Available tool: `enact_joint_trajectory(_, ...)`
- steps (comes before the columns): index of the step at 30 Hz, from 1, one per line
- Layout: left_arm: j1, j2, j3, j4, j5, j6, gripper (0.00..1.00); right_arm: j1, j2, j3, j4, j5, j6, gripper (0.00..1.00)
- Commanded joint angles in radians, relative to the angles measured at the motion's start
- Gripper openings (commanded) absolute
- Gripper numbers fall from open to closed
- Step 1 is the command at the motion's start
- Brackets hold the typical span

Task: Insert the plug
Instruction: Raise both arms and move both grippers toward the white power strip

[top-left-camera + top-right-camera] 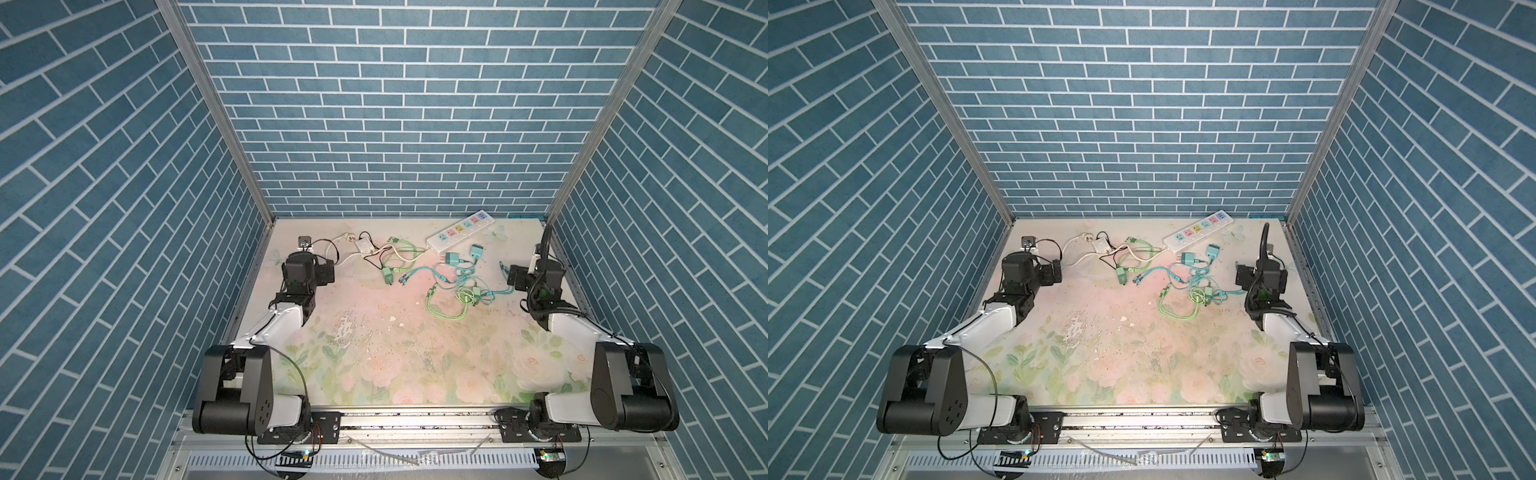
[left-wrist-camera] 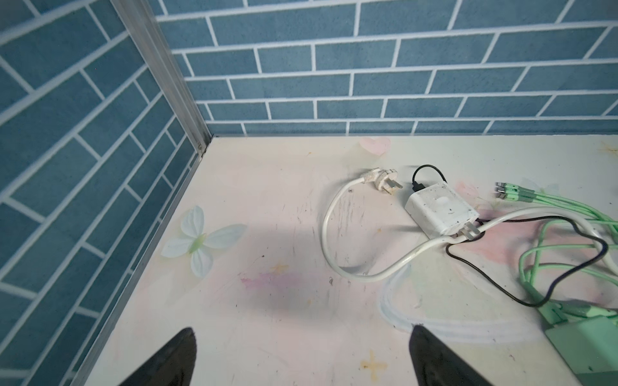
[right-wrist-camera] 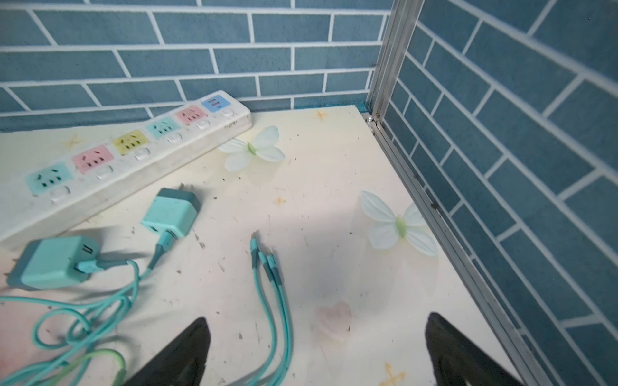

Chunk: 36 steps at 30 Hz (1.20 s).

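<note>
A white power strip [image 1: 461, 230] [image 3: 133, 147] with several coloured sockets lies slanted against the back wall at the right. Two teal charger plugs [image 3: 172, 214] [image 3: 55, 262] lie just in front of it, prongs free, with teal cables [image 3: 281, 300] attached. A white charger [image 2: 441, 210] and a white corded plug [image 2: 381, 180] lie at the back left. My left gripper [image 2: 302, 331] hovers open over bare table, short of the white plug. My right gripper [image 3: 317, 317] is open above the table, and the teal cable ends run past its one finger. Neither holds anything.
Green and teal cables [image 1: 453, 291] lie tangled in the table's back middle, with a green charger [image 1: 387, 276] among them. Blue brick walls close the back and both sides. The floral table [image 1: 395, 353] stretches to the front rail.
</note>
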Motion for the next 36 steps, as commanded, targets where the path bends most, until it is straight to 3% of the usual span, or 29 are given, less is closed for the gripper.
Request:
enact_joint_trajectory(1,-0.005,-0.009,0.095,-0.296,0.002,-0.093,1.00,0.044,0.043,0.171,-0.320,0.046,0.090,0.99)
enact_joint_trajectory(5,-0.005,-0.005,0.170,-0.425,0.019,-0.114,1.00,0.059,0.185,0.402,-0.517,0.026,0.316,0.99)
enact_joint_trajectory(8,-0.005,-0.028,0.179,-0.473,-0.011,-0.137,1.00,0.073,0.315,0.537,-0.542,-0.061,0.445,0.98)
enact_joint_trajectory(13,-0.027,-0.052,0.180,-0.467,0.049,-0.119,1.00,0.112,0.571,0.824,-0.628,-0.131,0.609,0.95)
enact_joint_trajectory(19,-0.204,0.116,0.357,-0.547,-0.041,0.017,1.00,0.133,0.740,1.011,-0.642,-0.180,0.699,0.95)
enact_joint_trajectory(26,-0.290,0.250,0.497,-0.570,-0.031,0.012,1.00,0.150,0.954,1.342,-0.804,-0.162,0.728,0.92)
enact_joint_trajectory(33,-0.333,0.267,0.520,-0.611,-0.048,0.014,1.00,0.172,1.189,1.733,-1.022,-0.071,0.827,0.90)
enact_joint_trajectory(36,-0.336,0.234,0.484,-0.614,-0.048,0.009,1.00,0.193,1.247,1.810,-1.010,-0.045,0.830,0.90)
